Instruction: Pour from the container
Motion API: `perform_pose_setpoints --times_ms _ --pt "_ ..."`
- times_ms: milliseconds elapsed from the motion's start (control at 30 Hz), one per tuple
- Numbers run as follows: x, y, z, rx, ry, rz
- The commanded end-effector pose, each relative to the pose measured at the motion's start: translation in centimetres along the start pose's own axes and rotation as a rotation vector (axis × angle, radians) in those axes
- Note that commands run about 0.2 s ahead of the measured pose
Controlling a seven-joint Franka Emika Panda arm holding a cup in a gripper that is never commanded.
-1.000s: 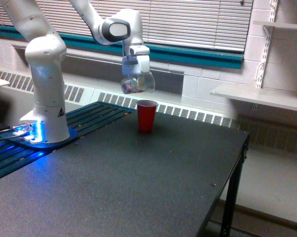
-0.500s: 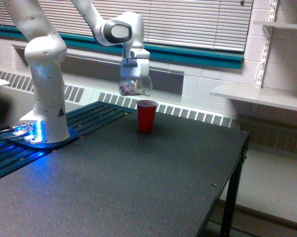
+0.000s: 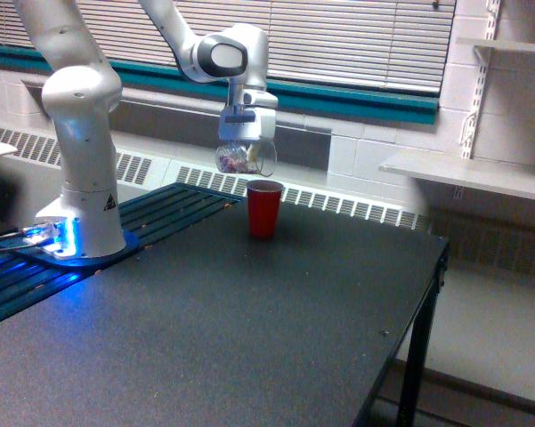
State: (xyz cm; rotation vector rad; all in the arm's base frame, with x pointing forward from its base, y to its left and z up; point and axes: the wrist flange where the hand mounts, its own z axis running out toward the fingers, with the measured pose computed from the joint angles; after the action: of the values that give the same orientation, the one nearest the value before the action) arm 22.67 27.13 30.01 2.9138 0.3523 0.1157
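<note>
A small clear plastic container (image 3: 247, 157) with pinkish mixed bits at its bottom hangs in the air, tipped on its side with its mouth toward the exterior view's right. My gripper (image 3: 247, 133) is shut on it from the side. It is just above and slightly to the exterior view's left of an upright red cup (image 3: 264, 208) that stands on the black table (image 3: 249, 338). No bits show falling.
The arm's white base (image 3: 80, 213) stands at the exterior view's left on a dark slatted platform (image 3: 174, 206). The table's edge drops off at the exterior view's right. A radiator grille and a white shelf (image 3: 467, 173) run along the back wall.
The gripper and container shifted a little. The container's tilt changed slightly. The red cup stayed put.
</note>
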Motion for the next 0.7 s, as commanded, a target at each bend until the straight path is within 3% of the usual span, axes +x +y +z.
perform_pose_setpoints --times_ms 33,700 --pt "0.64 -0.32 0.08 -0.018 -0.012 -0.041" --pt "1.16 -0.75 0.2 -0.039 -0.029 -0.072"
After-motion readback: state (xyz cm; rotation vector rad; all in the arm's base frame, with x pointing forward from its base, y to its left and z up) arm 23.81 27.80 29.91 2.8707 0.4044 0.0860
